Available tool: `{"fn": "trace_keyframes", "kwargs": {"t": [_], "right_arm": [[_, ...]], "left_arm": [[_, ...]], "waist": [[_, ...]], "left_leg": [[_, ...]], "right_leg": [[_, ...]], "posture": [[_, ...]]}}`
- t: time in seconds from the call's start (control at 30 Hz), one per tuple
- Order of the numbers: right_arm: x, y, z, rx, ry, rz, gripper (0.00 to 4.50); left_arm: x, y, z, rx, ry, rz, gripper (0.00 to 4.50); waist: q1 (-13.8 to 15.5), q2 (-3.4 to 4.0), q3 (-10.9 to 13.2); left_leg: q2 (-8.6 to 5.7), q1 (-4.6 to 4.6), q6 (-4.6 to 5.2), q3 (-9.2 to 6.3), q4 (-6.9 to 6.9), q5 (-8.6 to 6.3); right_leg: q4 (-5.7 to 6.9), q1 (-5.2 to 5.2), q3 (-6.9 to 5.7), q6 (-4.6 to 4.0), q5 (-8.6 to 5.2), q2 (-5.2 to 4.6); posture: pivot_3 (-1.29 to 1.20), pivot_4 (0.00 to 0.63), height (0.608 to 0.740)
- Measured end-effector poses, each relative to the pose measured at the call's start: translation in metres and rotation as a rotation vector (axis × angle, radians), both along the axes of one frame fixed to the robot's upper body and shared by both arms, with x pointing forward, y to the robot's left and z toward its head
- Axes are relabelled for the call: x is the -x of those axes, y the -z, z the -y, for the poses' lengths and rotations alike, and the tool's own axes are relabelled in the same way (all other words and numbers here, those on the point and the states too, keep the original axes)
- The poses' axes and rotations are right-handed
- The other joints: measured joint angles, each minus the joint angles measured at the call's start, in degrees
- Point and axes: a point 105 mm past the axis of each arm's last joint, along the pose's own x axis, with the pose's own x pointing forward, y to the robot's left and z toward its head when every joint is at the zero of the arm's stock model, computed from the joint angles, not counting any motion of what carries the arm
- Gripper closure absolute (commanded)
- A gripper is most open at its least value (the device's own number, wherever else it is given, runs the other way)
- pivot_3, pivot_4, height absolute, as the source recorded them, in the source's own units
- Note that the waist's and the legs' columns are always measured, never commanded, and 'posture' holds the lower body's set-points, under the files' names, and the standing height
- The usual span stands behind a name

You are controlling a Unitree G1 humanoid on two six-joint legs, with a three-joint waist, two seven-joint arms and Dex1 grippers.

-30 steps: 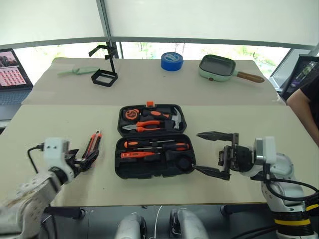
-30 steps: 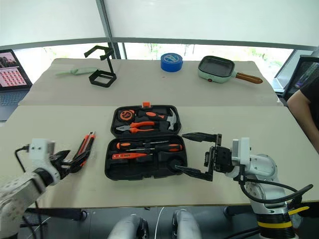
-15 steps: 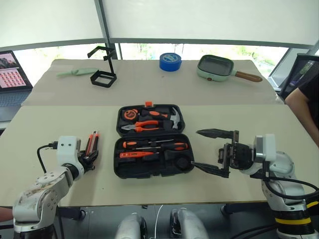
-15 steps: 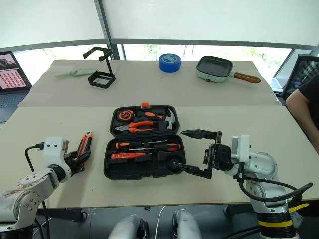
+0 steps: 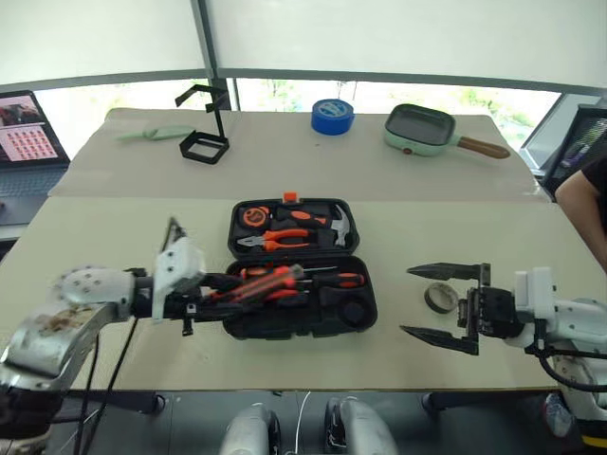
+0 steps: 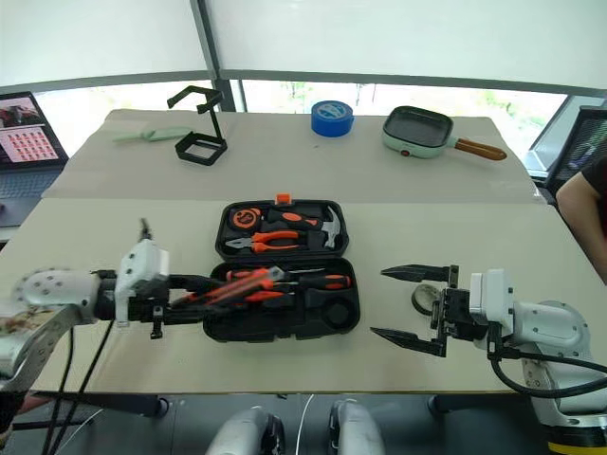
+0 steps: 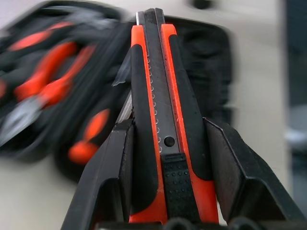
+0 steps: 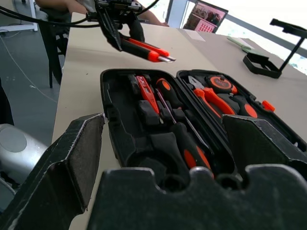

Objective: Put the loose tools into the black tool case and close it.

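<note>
Looking down from the head views, you see the black tool case [image 5: 302,268] lying open in the middle of the desk [image 5: 114,227], with the three screwdrivers already bedded in its near half and the pliers, hammer and tape measure in the far half. Your left claw [image 5: 248,284] is clamped on the orange-black utility knife [image 5: 267,282] and carries it over the left part of the near tray; a second ago that knife lay on the desk well left of the case with this claw spread around it, so you have since gripped it, lifted it and brought it across. Your right claw [image 6: 413,308] stands wide open with nothing in it, off to the right of the case, where earlier its lower finger reached in at the case's near right corner. The small dark grey tape roll [image 5: 439,297] sits on the desk between those spread fingers, a spot the arm covered before. In the left wrist view, the knife sits upright between both pads, firmly pinched. In the right wrist view, the open case lies ahead of the parted fingers, with the knife hanging beyond it. By my reading, the knife, the roll and shutting the lid remain.
</note>
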Motion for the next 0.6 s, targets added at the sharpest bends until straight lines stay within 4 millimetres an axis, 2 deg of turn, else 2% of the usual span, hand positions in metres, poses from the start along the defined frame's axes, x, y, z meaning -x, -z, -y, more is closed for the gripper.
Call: {"fn": "trace_keyframes", "kwargs": {"t": [0.07, 0.13, 0.3, 0.47, 0.6], "right_arm": [[0.001, 0.001, 0.0, -0.002, 0.007, 0.0, 0.0], [0.003, 0.001, -0.002, -0.01, 0.015, 0.003, 0.0], [0.011, 0.003, -0.006, -0.027, 0.028, -0.003, 0.0], [0.012, 0.005, -0.005, -0.03, 0.048, -0.012, 0.0], [0.014, 0.006, -0.005, -0.032, 0.056, -0.014, 0.0]], "left_arm": [[-0.003, 0.008, 0.019, -0.054, 0.078, -0.003, 2.79], [-0.005, 0.02, 0.026, -0.093, 0.09, -0.039, 2.79], [-0.014, 0.041, 0.024, -0.195, 0.043, -0.102, 2.79], [-0.015, 0.04, 0.018, -0.232, 0.055, -0.097, 2.79], [-0.015, 0.039, 0.024, -0.224, 0.084, -0.097, 2.79]], "waist": [[-0.01, 0.0, 0.0], [-0.38, -0.01, 0.01], [-0.66, -0.03, 0.02], [-0.59, -0.03, 0.02], [-0.48, -0.03, 0.02]], "left_leg": [[-0.03, 0.02, 0.11, 0.0, -0.01, -0.04], [0.0, 0.02, 0.16, -0.03, -0.02, -0.06], [0.06, 0.0, 0.13, -0.08, 0.0, -0.03], [0.0, 0.0, 0.38, -0.08, 0.05, -0.08], [-0.01, 0.01, 0.44, -0.1, 0.05, -0.09]], "right_leg": [[0.02, 0.02, 0.07, 0.03, 0.01, 0.05], [0.02, 0.01, 0.14, 0.02, 0.0, 0.1], [0.03, -0.02, 0.12, 0.01, -0.01, 0.25], [0.05, 0.0, 0.09, 0.04, 0.0, 0.1], [0.06, 0.01, 0.09, 0.05, 0.0, 0.09]], "posture": [[0.0, 0.15, 0.74], [0.0, 0.15, 0.74], [0.0, 0.15, 0.74], [0.0, 0.15, 0.74], [0.0, 0.15, 0.74]]}}
